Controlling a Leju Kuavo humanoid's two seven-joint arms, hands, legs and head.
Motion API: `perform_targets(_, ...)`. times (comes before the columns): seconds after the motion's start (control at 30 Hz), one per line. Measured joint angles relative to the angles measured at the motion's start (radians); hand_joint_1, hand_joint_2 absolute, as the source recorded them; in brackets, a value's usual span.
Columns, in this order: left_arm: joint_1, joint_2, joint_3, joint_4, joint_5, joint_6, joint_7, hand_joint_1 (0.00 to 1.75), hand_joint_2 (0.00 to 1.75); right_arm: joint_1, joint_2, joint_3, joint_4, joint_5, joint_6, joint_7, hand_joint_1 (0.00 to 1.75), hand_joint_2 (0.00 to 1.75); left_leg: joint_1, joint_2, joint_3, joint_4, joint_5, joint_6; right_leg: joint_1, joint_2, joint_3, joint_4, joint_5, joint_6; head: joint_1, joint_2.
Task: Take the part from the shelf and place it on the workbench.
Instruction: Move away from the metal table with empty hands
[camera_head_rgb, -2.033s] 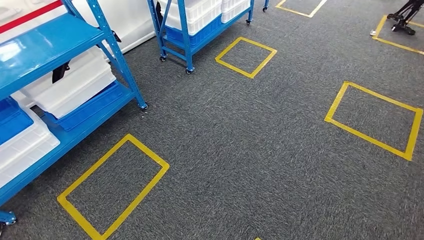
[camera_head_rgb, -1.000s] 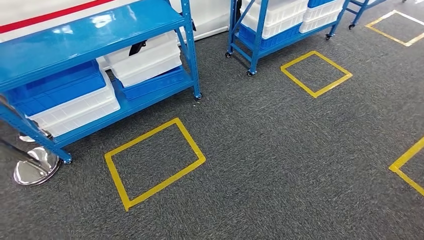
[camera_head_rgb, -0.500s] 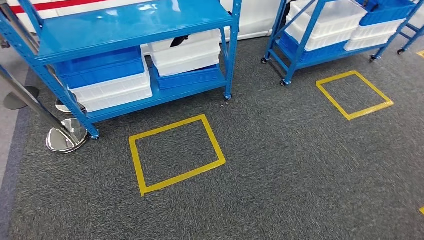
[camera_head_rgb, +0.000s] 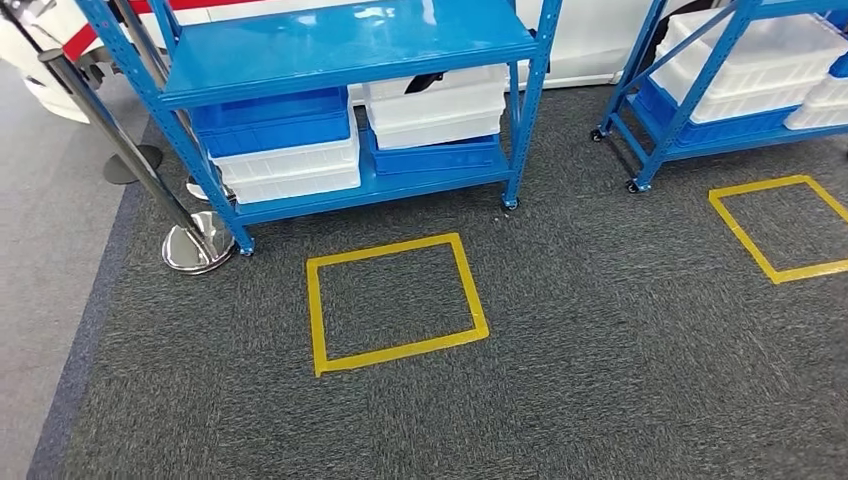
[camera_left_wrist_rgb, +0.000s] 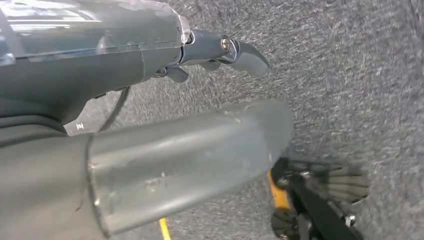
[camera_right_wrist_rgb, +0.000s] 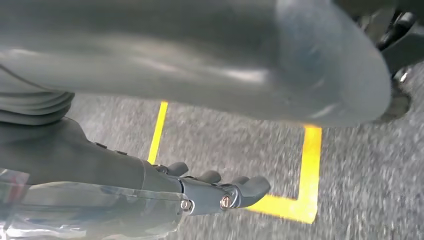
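Covering most of the floor, a dark grey carpet (camera_head_rgb: 620, 340) runs under nearly everything in the head view. On it, at the far side, stands a blue shelf (camera_head_rgb: 350, 45) on small feet, its top deck bare and shiny. Its lower deck carries two stacks of bins: on the left a blue bin (camera_head_rgb: 270, 118) on white bins (camera_head_rgb: 290, 170), on the right white bins (camera_head_rgb: 435, 105) on a blue one (camera_head_rgb: 435, 155). A black strap (camera_head_rgb: 425, 80) lies on the right stack. The part cannot be told from these pictures. A second shelf (camera_head_rgb: 690, 90), also loaded with white and blue bins, stands to the right, well apart from the first. Just before the first shelf a yellow square (camera_head_rgb: 395, 300) of tape marks the carpet; another square (camera_head_rgb: 780, 225) lies before the second shelf. A chrome post (camera_head_rgb: 130, 160) with a round foot stands at the first shelf's left corner. The left hand (camera_left_wrist_rgb: 220, 50) hangs over the carpet, fingers spread and holding nothing. The right hand (camera_right_wrist_rgb: 215, 190) hangs likewise over a taped corner (camera_right_wrist_rgb: 300, 200), fingers apart and bare.
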Motion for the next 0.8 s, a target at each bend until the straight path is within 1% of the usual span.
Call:
perform_targets(0.03, -0.002, 0.0, 0.0, 0.0, 0.0, 0.0, 0.0, 0.0, 0.0, 0.002, 0.0, 0.0, 0.0, 0.0, 0.0, 0.0, 0.0, 0.0, 0.002, 0.009, -0.034, 0.066, -0.028, -0.005, 0.001, -0.015, 0.0, 0.0, -0.002, -0.002, -0.001, 0.0)
perform_targets(0.07, -0.002, 0.001, 0.0, 0.0, -0.001, 0.0, 0.0, 0.0, 0.0, 0.003, 0.0, 0.0, 0.0, 0.0, 0.0, 0.001, 0.0, 0.0, 0.005, 0.013, -0.057, 0.111, -0.04, -0.009, 0.002, -0.029, 0.001, 0.001, -0.004, -0.003, -0.001, 0.0)
perform_targets(0.1, -0.001, 0.001, 0.0, 0.0, -0.001, 0.0, 0.0, 0.0, 0.0, 0.002, 0.0, 0.0, 0.0, 0.0, 0.0, 0.001, 0.0, 0.0, 0.007, 0.016, -0.063, 0.123, -0.033, -0.011, 0.002, -0.042, 0.002, 0.001, -0.006, -0.002, -0.001, 0.0)
perform_targets(0.13, 0.001, 0.001, 0.0, 0.0, -0.001, 0.0, 0.0, 0.0, 0.0, 0.002, 0.0, 0.0, 0.0, 0.0, 0.0, 0.001, 0.0, 0.0, 0.008, 0.02, -0.05, 0.095, -0.009, -0.012, 0.002, -0.053, 0.005, 0.001, -0.009, 0.0, -0.001, 0.0)
perform_targets(0.17, 0.002, 0.001, 0.0, 0.0, -0.001, 0.0, 0.0, 0.0, 0.0, 0.002, 0.0, -0.001, 0.0, 0.0, 0.0, 0.001, 0.0, 0.0, 0.009, 0.026, -0.018, 0.033, 0.027, -0.012, 0.002, -0.062, 0.01, 0.001, -0.012, 0.003, -0.001, 0.0)
perform_targets(0.2, 0.003, 0.001, 0.0, 0.0, 0.001, -0.002, -0.002, 0.0, 0.0, 0.001, 0.0, -0.001, 0.0, -0.003, -0.002, 0.001, 0.0, 0.0, 0.008, 0.035, 0.019, -0.04, 0.056, -0.008, 0.003, -0.07, 0.014, 0.002, -0.016, 0.008, -0.001, 0.0)
perform_targets(0.23, 0.003, 0.002, 0.0, 0.0, 0.003, -0.004, -0.004, 0.0, 0.0, 0.0, 0.0, -0.003, 0.0, -0.006, -0.003, 0.001, 0.0, 0.0, 0.006, 0.042, 0.05, -0.1, 0.077, -0.002, 0.005, -0.076, 0.018, 0.003, -0.02, 0.013, 0.0, 0.0)
perform_targets(0.27, 0.004, 0.002, 0.001, 0.0, 0.007, -0.007, -0.008, 0.0, 0.0, -0.003, 0.0, -0.005, 0.0, -0.01, -0.004, 0.001, 0.0, 0.0, 0.003, 0.047, 0.069, -0.138, 0.088, 0.005, 0.006, -0.08, 0.02, 0.004, -0.022, 0.019, 0.0, 0.0)
perform_targets(0.3, 0.006, 0.002, 0.002, 0.0, 0.01, -0.01, -0.012, 0.0, 0.0, -0.006, 0.0, -0.008, 0.0, -0.013, -0.005, 0.001, 0.0, 0.0, 0.0, 0.048, 0.074, -0.151, 0.087, 0.012, 0.007, -0.084, 0.021, 0.004, -0.023, 0.024, 0.001, 0.0)
perform_targets(0.33, 0.008, 0.002, 0.003, 0.0, 0.013, -0.012, -0.014, 0.0, 0.0, -0.009, 0.0, -0.011, 0.0, -0.014, -0.004, 0.001, 0.0, 0.0, -0.002, 0.045, 0.073, -0.152, 0.087, 0.019, 0.007, -0.086, 0.023, 0.003, -0.023, 0.029, 0.001, 0.0)
perform_targets(0.37, 0.01, 0.002, 0.005, 0.0, 0.014, -0.013, -0.016, 0.0, 0.0, -0.012, 0.0, -0.013, 0.0, -0.014, -0.003, 0.001, 0.0, 0.0, 0.0, 0.043, 0.075, -0.156, 0.089, 0.026, 0.006, -0.082, 0.025, 0.003, -0.024, 0.035, 0.0, 0.0)
perform_targets(0.4, 0.01, 0.001, 0.006, 0.0, 0.015, -0.014, -0.017, 0.0, 0.0, -0.012, -0.001, -0.015, 0.0, -0.014, -0.001, 0.001, 0.0, 0.0, 0.001, 0.04, 0.078, -0.161, 0.09, 0.033, 0.004, -0.068, 0.025, 0.009, -0.03, 0.041, 0.002, 0.0)
perform_targets(0.43, 0.009, 0.001, 0.007, 0.0, 0.015, -0.014, -0.018, 0.0, 0.0, -0.012, -0.001, -0.017, 0.0, -0.014, 0.0, 0.001, 0.0, 0.0, 0.003, 0.036, 0.081, -0.166, 0.092, 0.04, 0.003, -0.048, 0.016, 0.031, -0.046, 0.045, 0.004, 0.0)
perform_targets(0.47, 0.007, 0.001, 0.007, 0.0, 0.015, -0.015, -0.019, 0.0, 0.0, -0.01, -0.001, -0.02, 0.0, -0.014, 0.002, 0.001, 0.0, 0.0, 0.005, 0.033, 0.085, -0.17, 0.093, 0.047, 0.002, -0.025, -0.005, 0.074, -0.071, 0.049, 0.006, 0.0)
perform_targets(0.5, 0.005, 0.001, 0.007, 0.0, 0.014, -0.016, -0.02, 0.0, 0.0, -0.008, -0.001, -0.022, 0.0, -0.014, 0.003, 0.002, 0.0, 0.0, 0.004, 0.031, 0.085, -0.171, 0.092, 0.051, 0.002, -0.005, -0.037, 0.136, -0.101, 0.049, 0.009, 0.0)
perform_targets(0.53, 0.003, 0.001, 0.007, 0.0, 0.014, -0.016, -0.021, 0.0, 0.0, -0.005, 0.0, -0.024, 0.0, -0.014, 0.005, 0.002, 0.0, 0.0, 0.003, 0.028, 0.084, -0.17, 0.091, 0.055, 0.002, 0.003, -0.075, 0.204, -0.129, 0.05, 0.01, 0.0)
perform_targets(0.57, 0.003, 0.001, 0.007, 0.0, 0.014, -0.017, -0.022, 0.0, 0.0, -0.003, 0.0, -0.025, 0.0, -0.014, 0.006, 0.003, 0.0, 0.0, 0.001, 0.023, 0.086, -0.17, 0.09, 0.056, 0.002, 0.007, -0.108, 0.258, -0.143, 0.05, 0.01, 0.0)
perform_targets(0.6, 0.003, 0.001, 0.007, 0.0, 0.013, -0.017, -0.023, 0.0, 0.0, -0.001, 0.0, -0.026, 0.0, -0.014, 0.007, 0.004, 0.0, 0.0, 0.0, 0.018, 0.088, -0.17, 0.088, 0.057, 0.002, 0.008, -0.126, 0.282, -0.136, 0.05, 0.01, 0.0)
perform_targets(0.63, 0.003, 0.001, 0.007, 0.0, 0.012, -0.018, -0.023, 0.0, 0.0, 0.001, 0.0, -0.027, 0.0, -0.014, 0.008, 0.006, 0.0, 0.0, 0.0, 0.013, 0.093, -0.169, 0.085, 0.056, 0.002, 0.008, -0.126, 0.267, -0.109, 0.048, 0.01, 0.0)
perform_targets(0.67, 0.003, 0.0, 0.007, 0.0, 0.012, -0.018, -0.023, 0.0, 0.0, 0.002, 0.0, -0.028, 0.0, -0.014, 0.008, 0.007, 0.0, 0.0, 0.0, 0.007, 0.099, -0.169, 0.082, 0.054, 0.002, 0.009, -0.109, 0.217, -0.069, 0.046, 0.01, 0.0)
perform_targets(0.7, 0.003, 0.0, 0.007, 0.0, 0.012, -0.018, -0.023, 0.0, 0.0, 0.003, -0.001, -0.028, 0.0, -0.014, 0.008, 0.008, 0.0, 0.0, 0.0, 0.003, 0.103, -0.169, 0.078, 0.051, 0.002, 0.011, -0.081, 0.149, -0.027, 0.042, 0.011, 0.0)
perform_targets(0.73, 0.003, 0.0, 0.007, 0.0, 0.011, -0.018, -0.023, 0.0, 0.0, 0.003, -0.001, -0.029, 0.0, -0.014, 0.008, 0.009, 0.0, 0.0, -0.001, -0.001, 0.106, -0.166, 0.072, 0.046, 0.003, 0.014, -0.054, 0.086, 0.0, 0.039, 0.012, 0.0)
perform_targets(0.77, 0.003, 0.0, 0.007, 0.0, 0.011, -0.019, -0.023, 0.0, 0.0, 0.003, -0.001, -0.03, 0.0, -0.014, 0.008, 0.01, 0.0, 0.0, -0.003, -0.004, 0.107, -0.164, 0.066, 0.041, 0.004, 0.017, -0.036, 0.043, 0.014, 0.036, 0.013, 0.0)
perform_targets(0.8, 0.002, -0.001, 0.007, 0.0, 0.011, -0.019, -0.023, 0.0, 0.0, 0.002, -0.001, -0.031, 0.0, -0.013, 0.009, 0.01, 0.0, 0.0, -0.004, -0.005, 0.108, -0.163, 0.062, 0.035, 0.005, 0.02, -0.026, 0.021, 0.014, 0.033, 0.013, 0.0)
